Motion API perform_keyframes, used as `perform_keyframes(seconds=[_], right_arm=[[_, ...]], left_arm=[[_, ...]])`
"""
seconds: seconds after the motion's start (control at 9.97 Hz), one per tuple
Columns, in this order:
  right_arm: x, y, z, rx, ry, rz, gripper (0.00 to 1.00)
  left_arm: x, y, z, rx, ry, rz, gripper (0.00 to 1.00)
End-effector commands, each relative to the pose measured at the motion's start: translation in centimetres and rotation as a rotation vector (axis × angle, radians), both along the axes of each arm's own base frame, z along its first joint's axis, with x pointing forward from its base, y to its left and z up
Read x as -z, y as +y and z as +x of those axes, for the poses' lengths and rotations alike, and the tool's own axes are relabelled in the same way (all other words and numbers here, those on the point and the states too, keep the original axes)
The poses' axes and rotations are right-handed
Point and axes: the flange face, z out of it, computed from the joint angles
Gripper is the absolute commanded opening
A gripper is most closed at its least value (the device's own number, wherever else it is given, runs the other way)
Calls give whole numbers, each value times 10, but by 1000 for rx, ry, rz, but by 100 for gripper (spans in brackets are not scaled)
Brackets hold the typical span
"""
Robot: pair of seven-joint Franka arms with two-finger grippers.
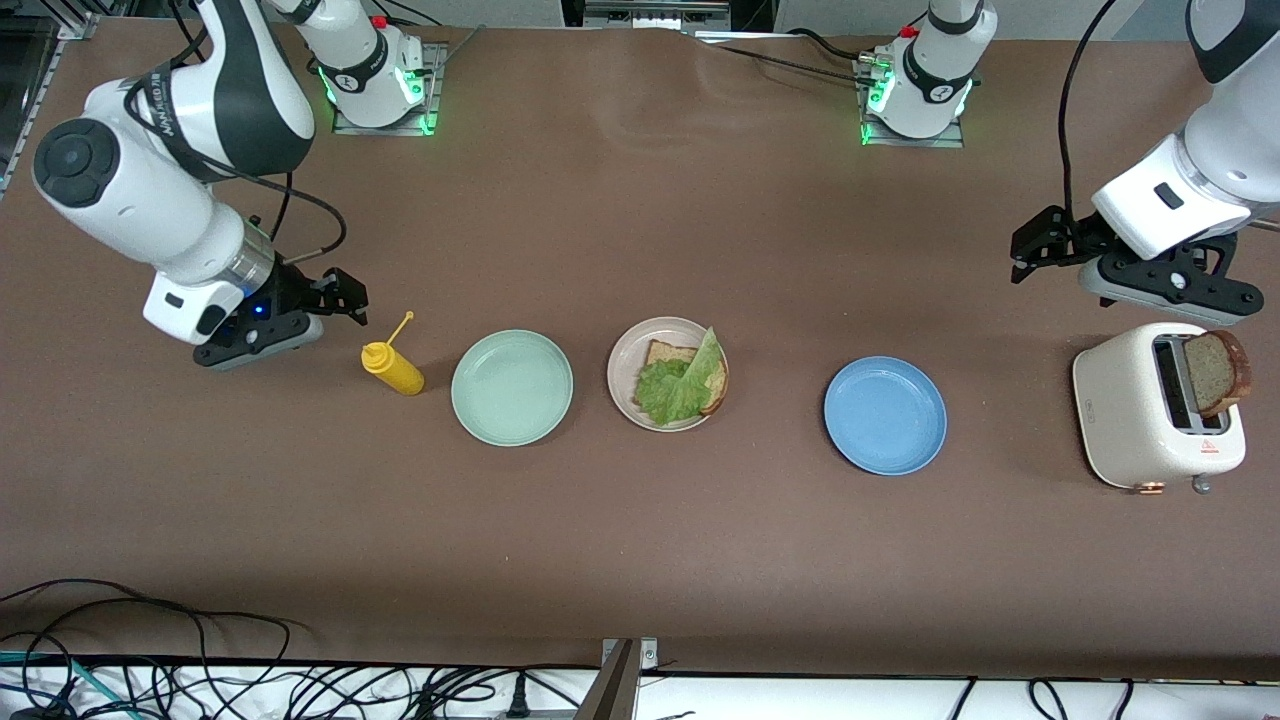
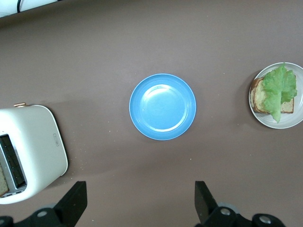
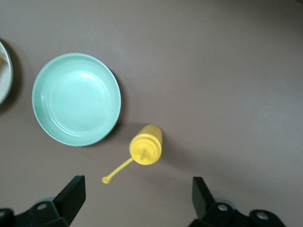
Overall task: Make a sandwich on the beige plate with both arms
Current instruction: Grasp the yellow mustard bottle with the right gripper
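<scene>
Round beige plate (image 1: pixel 622 355) flat on the tabletop, well apart from both tools, between them, one brown-crusted bread slice (image 1: pixel 668 354) lying on it, ruffled green lettuce leaf (image 1: pixel 683 386) on top, open-faced, second bread slice (image 1: pixel 1217 372) upright in the toaster slot just below the left tool (image 1: pixel 1030 250)

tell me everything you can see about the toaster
The toaster is a cream-white, glossy, rounded two-slot box standing on the brown table at the left arm's end. One brown-crusted bread slice sticks up from a slot; the other slot looks empty. A small lever and knob show low on one end. The left pincer hangs open nearby, touching nothing.
</scene>
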Motion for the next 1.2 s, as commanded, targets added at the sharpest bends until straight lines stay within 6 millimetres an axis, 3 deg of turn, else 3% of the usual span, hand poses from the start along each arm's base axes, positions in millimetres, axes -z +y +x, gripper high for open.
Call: perform_keyframes(seconds=[0.0, 0.4, 0.6, 1.1], right_arm=[[27, -34, -35, -84, -60, 52, 100], [72, -88, -32, -237, -137, 261, 100], [104, -104, -31, -277, -160, 340, 100], [171, -109, -31, -357, -176, 359, 100]], left_arm=[[-4, 0, -1, -11, 7, -16, 100], [-4, 1, -1, -7, 8, -16, 100], [-3, 2, -1, 3, 9, -16, 100], [-2, 8, 0, -9, 11, -17, 100]])
